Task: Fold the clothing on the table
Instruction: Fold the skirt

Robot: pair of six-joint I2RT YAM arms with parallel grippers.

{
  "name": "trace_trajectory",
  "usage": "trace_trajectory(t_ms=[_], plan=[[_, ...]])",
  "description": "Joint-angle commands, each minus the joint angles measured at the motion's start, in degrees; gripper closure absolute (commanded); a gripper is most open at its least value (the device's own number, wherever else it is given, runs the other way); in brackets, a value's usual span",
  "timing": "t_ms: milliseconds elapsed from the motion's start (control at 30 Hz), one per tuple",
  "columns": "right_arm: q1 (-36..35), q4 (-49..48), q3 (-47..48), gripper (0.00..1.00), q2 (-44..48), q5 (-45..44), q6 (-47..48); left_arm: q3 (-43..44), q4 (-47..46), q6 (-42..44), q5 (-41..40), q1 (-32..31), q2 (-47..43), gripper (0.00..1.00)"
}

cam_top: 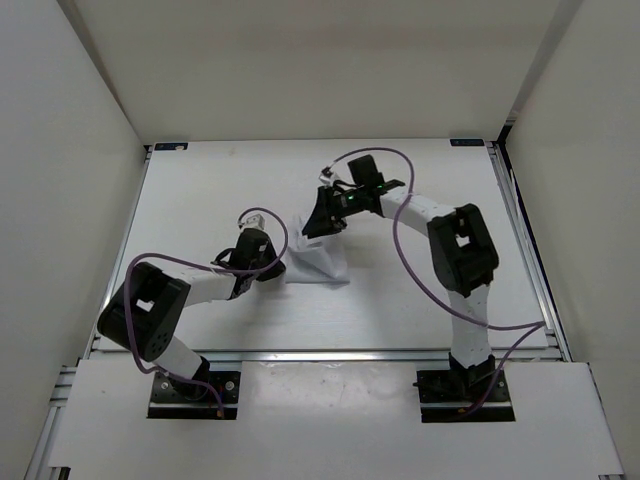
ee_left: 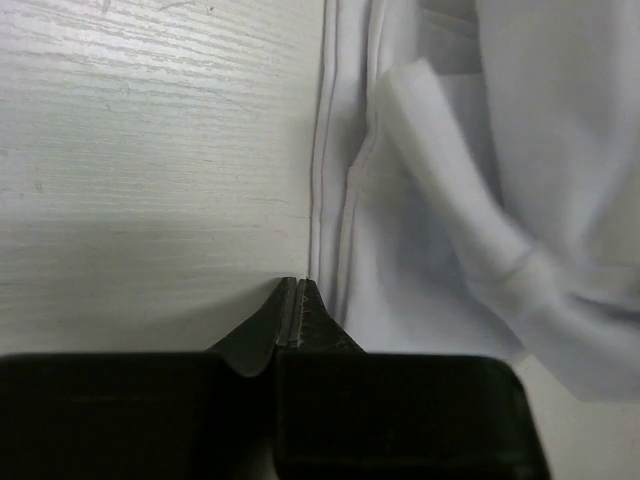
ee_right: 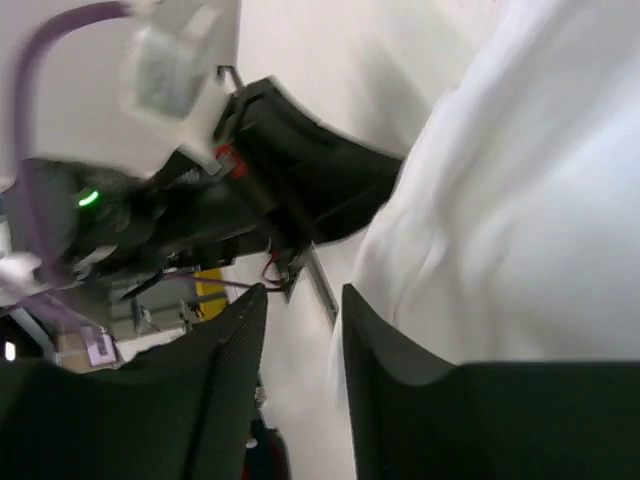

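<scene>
The clothing [cam_top: 318,264] is a small white crumpled piece lying mid-table between the two arms. In the left wrist view the clothing [ee_left: 450,200] fills the right half, its stitched hem running down to my left gripper [ee_left: 300,285]. That gripper is shut, jaws pressed together right at the hem's edge on the table [ee_left: 150,150]. My left gripper [cam_top: 278,265] sits at the cloth's left side. My right gripper [cam_top: 319,230] hovers over the cloth's far edge. In the right wrist view my right gripper [ee_right: 300,300] is open, nothing between its fingers, the clothing [ee_right: 520,200] bunched just beside one finger.
White upright walls stand round the table [cam_top: 200,200] on the left, back and right. A metal rail [cam_top: 525,250] runs along the right edge. Purple cables loop over both arms. The left arm's body [ee_right: 300,170] shows dark in the right wrist view.
</scene>
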State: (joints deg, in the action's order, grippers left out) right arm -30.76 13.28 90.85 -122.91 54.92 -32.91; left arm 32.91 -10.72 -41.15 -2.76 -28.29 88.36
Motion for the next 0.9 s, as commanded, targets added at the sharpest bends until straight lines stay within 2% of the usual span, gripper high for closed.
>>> trace_trajectory(t_ms=[0,33,67,100,200,267,400,533,567,667,733,767,833,867], plan=[[5.00,-9.29,-6.19,0.61,11.53,3.88,-4.26,-1.17,0.53,0.01,-0.84,0.60,-2.84,1.00],[5.53,-12.02,-9.08,0.70,12.77,3.97,-5.84,-1.09,0.35,-0.16,-0.75,0.78,-2.93,1.00],[6.67,-12.92,-11.89,0.74,15.05,3.19,-6.55,-1.61,-0.09,-0.51,-0.92,0.70,-2.75,1.00],[7.46,-12.75,-12.71,0.83,17.42,2.57,-6.38,-1.27,-0.26,-0.95,-0.67,1.04,-2.58,1.00],[9.23,-9.51,-16.22,0.98,19.46,-0.33,-2.44,-0.83,-0.53,-1.13,-0.66,0.88,-2.40,1.00],[9.58,-3.99,-16.05,1.00,18.68,-2.44,0.63,-0.56,-0.53,-0.69,-0.57,0.52,-2.31,1.00],[7.13,0.77,-16.67,1.00,16.13,-6.83,4.51,-0.65,0.61,-0.95,0.30,1.13,-2.66,1.00],[2.48,-0.45,-16.58,1.00,11.83,-4.91,4.16,1.63,1.49,-0.95,2.75,3.06,-4.77,1.00],[1.42,-0.53,-15.97,0.99,10.69,-4.38,4.17,2.16,1.84,-1.39,3.72,3.42,-5.03,1.00],[0.09,3.05,-12.81,0.44,8.31,-5.51,6.97,4.62,2.63,-2.71,7.06,3.95,-6.52,0.99],[0.27,6.48,-10.35,0.36,8.13,-7.62,9.43,4.98,2.73,-4.20,9.25,4.91,-7.93,0.83],[0.87,7.02,-10.08,0.35,7.95,-8.24,10.13,4.89,0.98,-5.60,10.40,5.52,-8.89,0.78],[1.49,7.37,-10.08,0.35,8.92,-9.21,9.97,3.32,-3.33,-8.42,12.69,6.93,-8.64,0.60],[2.19,7.46,-10.25,0.36,9.88,-9.13,10.23,2.17,-6.13,-11.03,13.91,8.07,-8.20,0.59]])
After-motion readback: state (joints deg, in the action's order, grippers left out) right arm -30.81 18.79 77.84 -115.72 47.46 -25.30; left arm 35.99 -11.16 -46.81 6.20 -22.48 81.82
